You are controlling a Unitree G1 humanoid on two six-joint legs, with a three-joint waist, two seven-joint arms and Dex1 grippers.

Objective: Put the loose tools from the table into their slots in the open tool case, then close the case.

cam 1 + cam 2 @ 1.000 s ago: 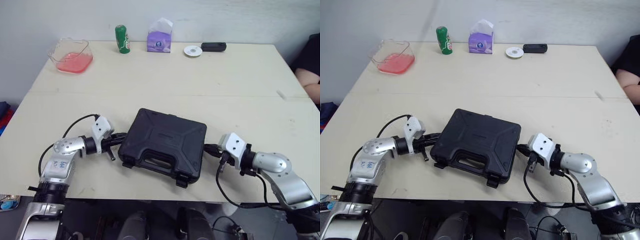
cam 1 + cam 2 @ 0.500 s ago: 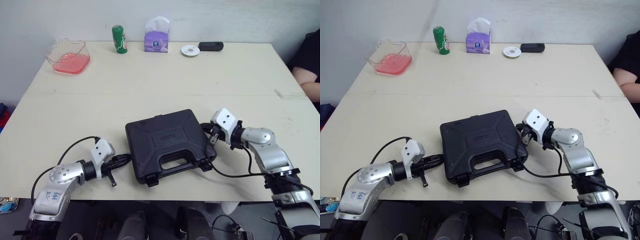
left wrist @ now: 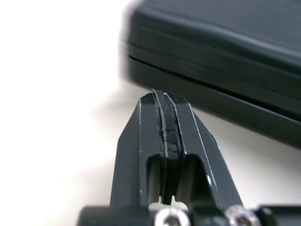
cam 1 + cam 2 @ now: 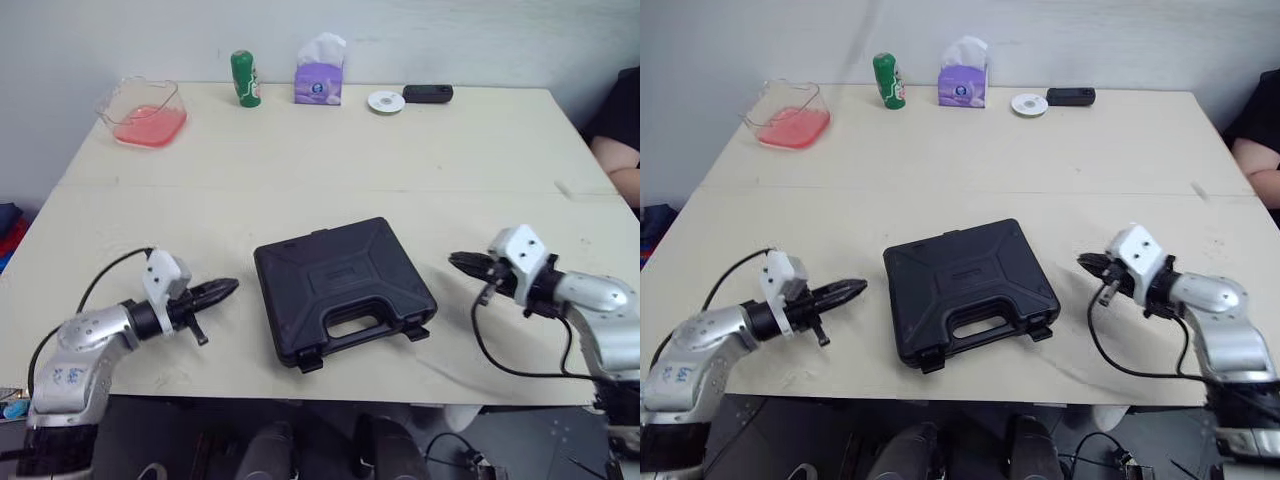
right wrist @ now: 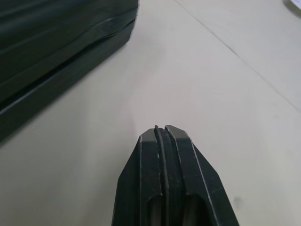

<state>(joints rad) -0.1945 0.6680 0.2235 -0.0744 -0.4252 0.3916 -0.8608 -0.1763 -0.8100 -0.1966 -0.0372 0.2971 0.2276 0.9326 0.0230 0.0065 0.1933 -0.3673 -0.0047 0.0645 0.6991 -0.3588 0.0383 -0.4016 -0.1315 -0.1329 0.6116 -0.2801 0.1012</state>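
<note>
I see a black tool case (image 4: 343,289) lying flat on a pale table (image 4: 330,170), towards the near edge and about midway between my two arms. Its lid is down. The handle (image 4: 352,325) faces me, and the whole case sits turned at a slight angle to the table edge.

My left tool (image 4: 228,287) is low over the table to the left of the case, pointing at its side. There is a gap between them. In the left wrist view its two black fingers (image 3: 151,129) are pressed together with nothing between them.

My right tool (image 4: 455,261) is to the right of the case, also pointing at it and apart from it. Its fingers (image 5: 153,148) are pressed together and empty as well.

Along the far edge of the table stand a clear dish (image 4: 146,110) with pink contents, a green bottle (image 4: 243,78), a purple tissue pack (image 4: 319,80), a white disc (image 4: 385,101) and a small black device (image 4: 428,93). A person's arm (image 4: 620,165) shows at the right edge.
</note>
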